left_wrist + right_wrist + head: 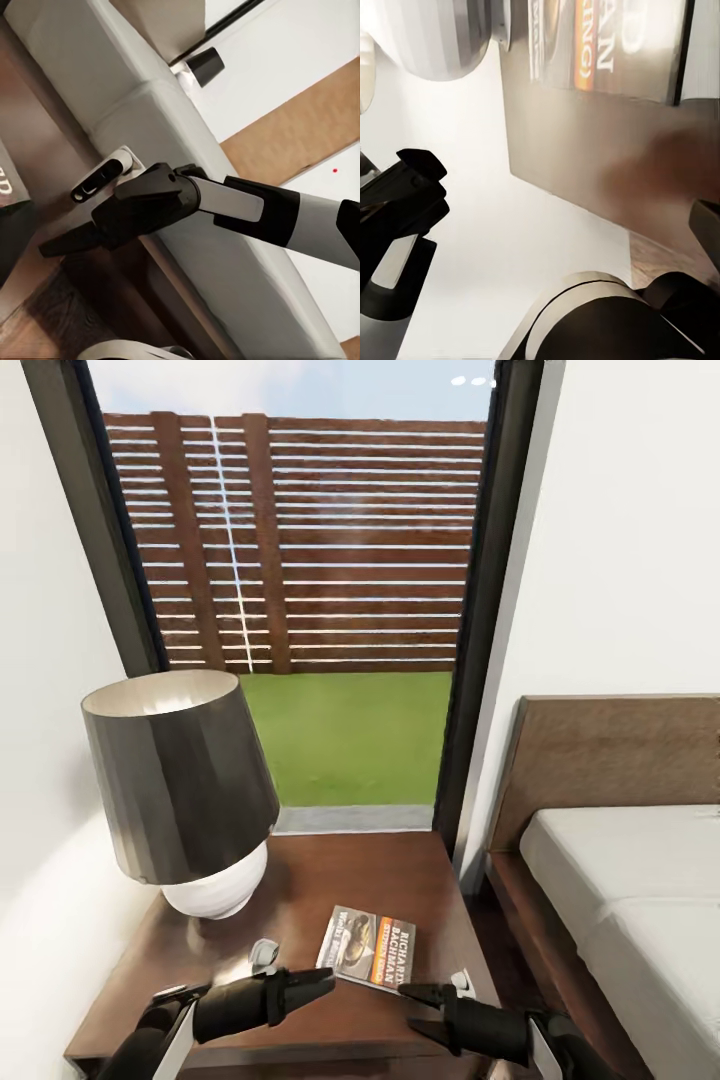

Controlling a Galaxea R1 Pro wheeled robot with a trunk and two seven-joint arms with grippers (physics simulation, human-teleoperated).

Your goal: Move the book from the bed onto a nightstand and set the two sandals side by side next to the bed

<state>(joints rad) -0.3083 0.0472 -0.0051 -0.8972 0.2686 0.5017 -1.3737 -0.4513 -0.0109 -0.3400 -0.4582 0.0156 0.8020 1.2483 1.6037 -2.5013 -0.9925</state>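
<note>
On nightstand (400, 880), book (367, 949), "RICHARD BACHMAN"

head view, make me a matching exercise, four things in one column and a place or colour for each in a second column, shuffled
Things:
1. thin dark paperback book with orange band
2. lamp with dark grey shade and white round base
3. low bed with pale grey mattress and brown headboard
4. slatted brown wooden fence

Places:
A. outside, behind the green lawn
B. right of the nightstand
C. lying flat near the nightstand's front edge
D. standing on the nightstand's left rear part

Pairs: 1-C, 2-D, 3-B, 4-A
</note>
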